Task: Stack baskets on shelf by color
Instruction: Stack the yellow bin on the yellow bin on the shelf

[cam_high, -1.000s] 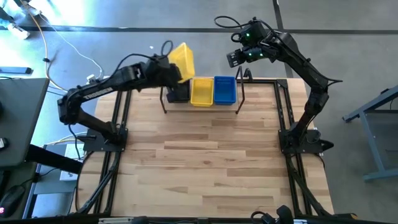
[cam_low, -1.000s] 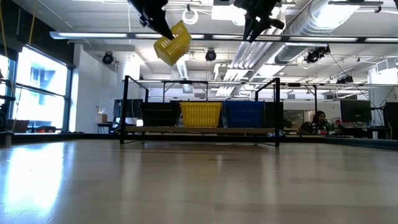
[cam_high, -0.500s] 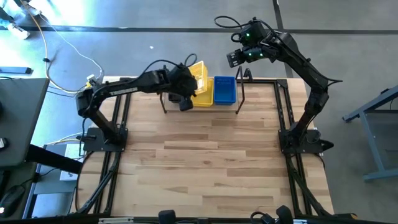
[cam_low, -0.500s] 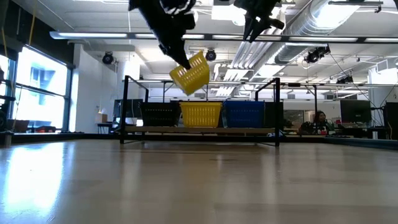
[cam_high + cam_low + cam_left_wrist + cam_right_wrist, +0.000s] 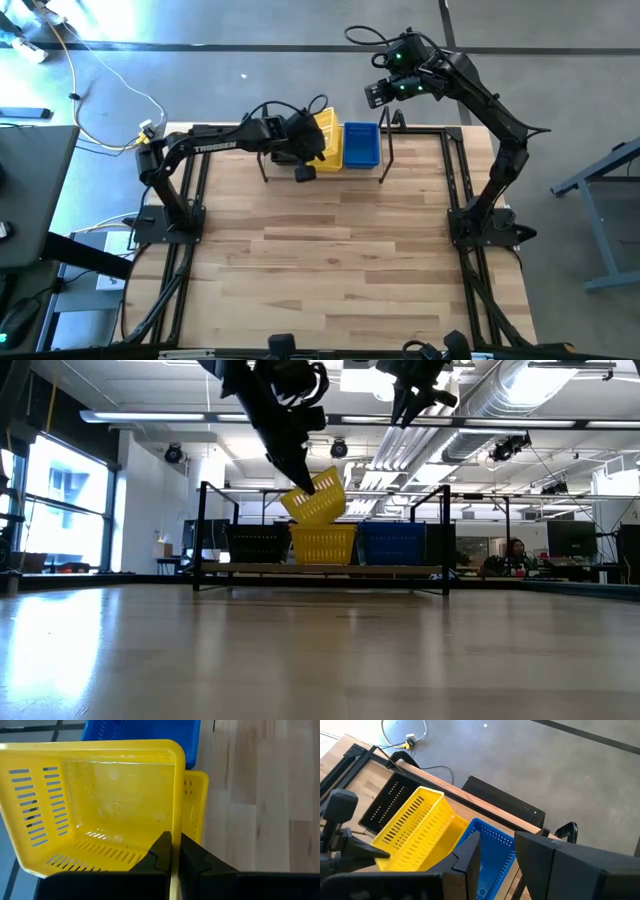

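My left gripper [image 5: 306, 150] is shut on a yellow basket [image 5: 315, 498] and holds it tilted just over the yellow stack [image 5: 322, 544] in the middle of the shelf [image 5: 320, 568]. A black stack [image 5: 258, 543] stands on the shelf's left part and a blue stack [image 5: 392, 543] on its right. In the high view the left arm hides the black stack. My right gripper [image 5: 495, 855] is open and raised beyond the shelf's right end, touching nothing. My left gripper pinches one upright wall of the yellow basket at its rim [image 5: 173, 832], one finger [image 5: 161, 851] inside the basket and one outside. It comes slanting down from the table's left. The basket is tilted; whether its low edge [image 5: 318, 520] touches the stack below, I cannot tell.
Black bent-wire brackets [image 5: 385, 160] frame the shelf at both ends at the table's far edge. The slatted wooden tabletop [image 5: 330, 250] spreads out in front of the shelf. Cables lie on the floor beyond the table's far left corner.
My left gripper has come down and moved toward the table's right, carrying the yellow basket from high above the shelf's left end to just over the yellow stack. The basket has turned in the hold and still hangs tilted. It stayed shut on the basket.
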Motion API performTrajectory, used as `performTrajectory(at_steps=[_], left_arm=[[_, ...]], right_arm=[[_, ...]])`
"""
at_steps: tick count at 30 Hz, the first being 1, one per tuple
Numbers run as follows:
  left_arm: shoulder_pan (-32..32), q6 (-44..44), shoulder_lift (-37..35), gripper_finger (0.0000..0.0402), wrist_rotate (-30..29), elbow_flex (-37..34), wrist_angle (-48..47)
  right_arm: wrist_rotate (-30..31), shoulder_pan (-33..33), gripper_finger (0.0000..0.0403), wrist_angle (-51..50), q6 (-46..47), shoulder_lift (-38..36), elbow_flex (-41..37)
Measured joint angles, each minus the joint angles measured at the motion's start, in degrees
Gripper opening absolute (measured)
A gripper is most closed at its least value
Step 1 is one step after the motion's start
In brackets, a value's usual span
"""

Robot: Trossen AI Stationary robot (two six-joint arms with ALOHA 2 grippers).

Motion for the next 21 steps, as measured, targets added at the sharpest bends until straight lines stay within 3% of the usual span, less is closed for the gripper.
performTrajectory(at_steps=[15,21], left_arm=[[-0.54,0.02,3.30,0.0000,1.56,-0.04,-0.57],[-1.07,0.02,3.30,0.0018,-4.37,-0.04,-0.12]], right_arm=[[0.00,0.00,0.0105,-0.52,1.03,0.00,0.00],[0.00,0.00,0.0105,-1.09,1.20,0.00,0.00]])
